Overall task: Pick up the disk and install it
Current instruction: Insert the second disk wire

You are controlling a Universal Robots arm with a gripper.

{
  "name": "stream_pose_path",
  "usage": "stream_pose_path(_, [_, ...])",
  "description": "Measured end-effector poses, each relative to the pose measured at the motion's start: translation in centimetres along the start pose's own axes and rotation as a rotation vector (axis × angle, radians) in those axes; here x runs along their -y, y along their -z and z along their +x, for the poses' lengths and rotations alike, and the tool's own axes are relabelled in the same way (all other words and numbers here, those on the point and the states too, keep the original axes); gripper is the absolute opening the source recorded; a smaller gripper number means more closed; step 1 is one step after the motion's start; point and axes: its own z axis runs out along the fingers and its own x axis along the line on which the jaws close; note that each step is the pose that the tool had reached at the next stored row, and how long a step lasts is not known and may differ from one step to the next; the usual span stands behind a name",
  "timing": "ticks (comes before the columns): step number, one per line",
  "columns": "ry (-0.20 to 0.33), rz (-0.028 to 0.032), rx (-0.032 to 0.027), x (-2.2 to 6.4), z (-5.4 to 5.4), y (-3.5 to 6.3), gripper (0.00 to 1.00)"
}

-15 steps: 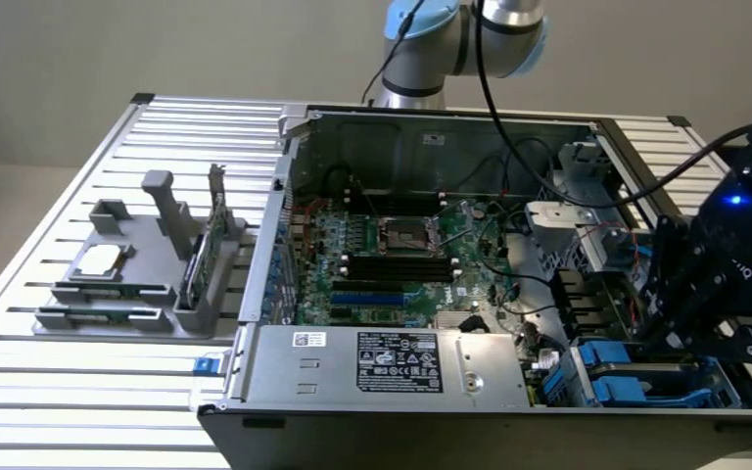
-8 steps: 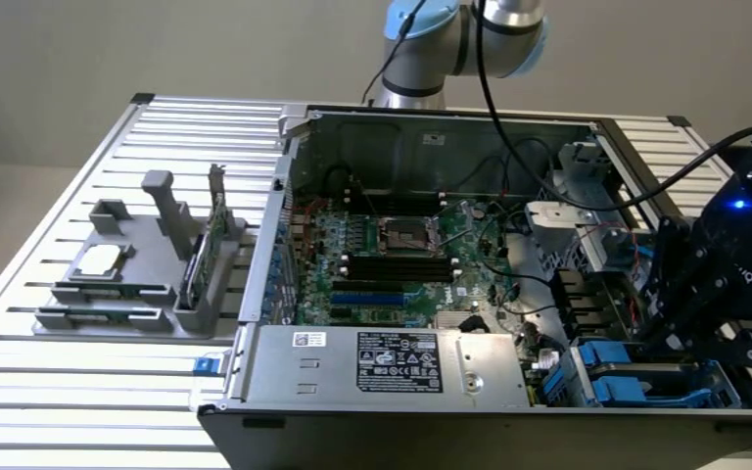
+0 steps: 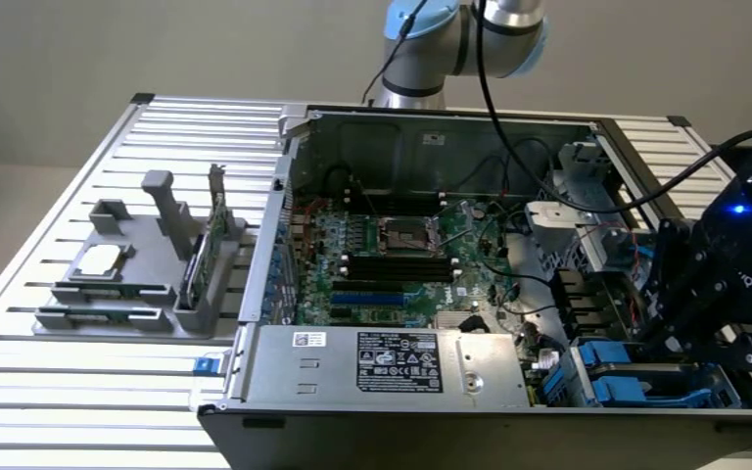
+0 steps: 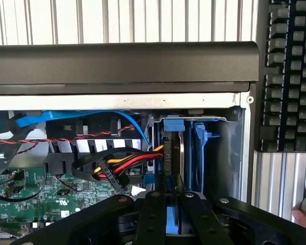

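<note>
The gripper (image 3: 689, 338) hangs over the open computer case (image 3: 415, 392) at the exterior view's right — fingers closed on the disk (image 4: 172, 153), which stands upright in the blue drive bay (image 3: 644, 382).

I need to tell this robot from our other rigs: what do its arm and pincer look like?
The arm has silver-grey tube segments with light blue joint caps, and black cables run down along it. The wrist unit is black and boxy with a small blue light. The pincer is matt black, built from flat linkage bars joined by round silver pivot screws.
</note>
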Motion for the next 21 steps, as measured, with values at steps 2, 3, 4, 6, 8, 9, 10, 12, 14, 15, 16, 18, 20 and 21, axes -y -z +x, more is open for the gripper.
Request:
stream_pose_path(2, [0.0, 0.0001, -0.002, 0.0, 0.0, -0.03, 0.16])
stream_pose_path(3, [0.0, -0.0001, -0.0027, -0.01, 0.0, -0.02, 0.18])
stream_pose_path(4, [0.0, 0.0004, -0.0032, 0.0, 0.0, 0.03, 0.18])
stream_pose_path(6, [0.0, 0.0017, -0.0035, 0.01, -0.1, 0.38, 0.25])
stream_pose_path(8, [0.0, 0.0034, -0.0038, 0.01, -0.1, 0.95, 0.25])
stream_pose_path(9, [0.0, 0.0046, -0.0037, 0.02, -0.1, 1.19, 0.25])
stream_pose_path(10, [0.0, 0.0055, -0.0037, 0.05, -0.1, 1.38, 0.25])
stream_pose_path(12, [0.0, 0.0072, -0.0042, 0.26, -0.1, 1.56, 0.25])
stream_pose_path(14, [0.0, 0.0096, -0.0045, 0.79, -0.1, 1.63, 0.25])
stream_pose_path(15, [0.0, 0.0107, -0.0043, 1.09, -0.1, 1.67, 0.25])
stream_pose_path(16, [0.0, 0.0118, -0.0043, 1.38, -0.1, 1.71, 0.25])
stream_pose_path(18, [0.0, 0.0143, -0.0041, 1.93, -0.2, 1.85, 0.25])
stream_pose_path(20, [0.001, 0.0165, -0.0042, 2.4, -0.2, 2.03, 0.25])
stream_pose_path(21, [0.001, 0.0174, -0.0042, 2.63, -0.2, 2.13, 0.25])
